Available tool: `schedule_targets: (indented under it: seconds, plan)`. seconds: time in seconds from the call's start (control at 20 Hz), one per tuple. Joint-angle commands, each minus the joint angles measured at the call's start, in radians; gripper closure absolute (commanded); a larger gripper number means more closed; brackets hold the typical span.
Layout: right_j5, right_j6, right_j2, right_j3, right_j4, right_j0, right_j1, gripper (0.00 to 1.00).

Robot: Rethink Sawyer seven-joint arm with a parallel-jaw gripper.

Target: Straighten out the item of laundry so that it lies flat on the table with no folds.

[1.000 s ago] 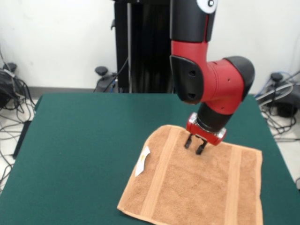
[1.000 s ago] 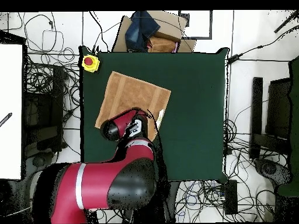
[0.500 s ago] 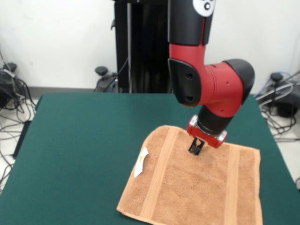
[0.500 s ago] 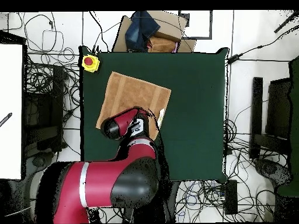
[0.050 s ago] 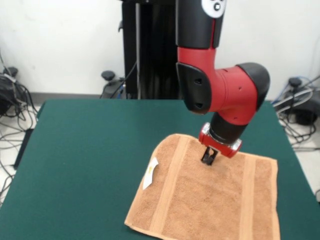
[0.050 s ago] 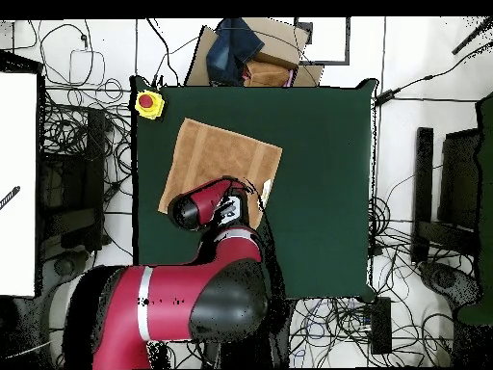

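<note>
Dark green felt table (image 5: 90, 150) carries the roughly square orange-tan terry towel (image 5: 200, 200) at lower right (white tag (image 5: 151, 171) on its left edge); the gripper (image 5: 208, 157) pinches its nap, jaws closed.

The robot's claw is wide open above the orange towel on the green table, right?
Not quite. The gripper is shut, not wide open: the front view shows its two fingers pressed together, tips down at the towel. Whether they pinch any cloth, I cannot tell. The rest holds: the towel is orange and lies on the green table.
</note>
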State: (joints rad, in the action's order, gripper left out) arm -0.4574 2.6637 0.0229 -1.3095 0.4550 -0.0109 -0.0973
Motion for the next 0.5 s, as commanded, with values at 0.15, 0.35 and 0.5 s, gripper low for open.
schedule_targets:
  seconds: [0.15, 0.35, 0.5]
  plan:
    - [0.035, -0.118, 0.083, -0.071, 0.048, 0.102, 0.085, 1.00]
    - [-0.004, -0.097, 0.060, -0.082, 0.052, 0.099, 0.075, 1.00]
    - [-0.021, -0.110, 0.061, -0.122, 0.057, 0.114, 0.059, 1.00]
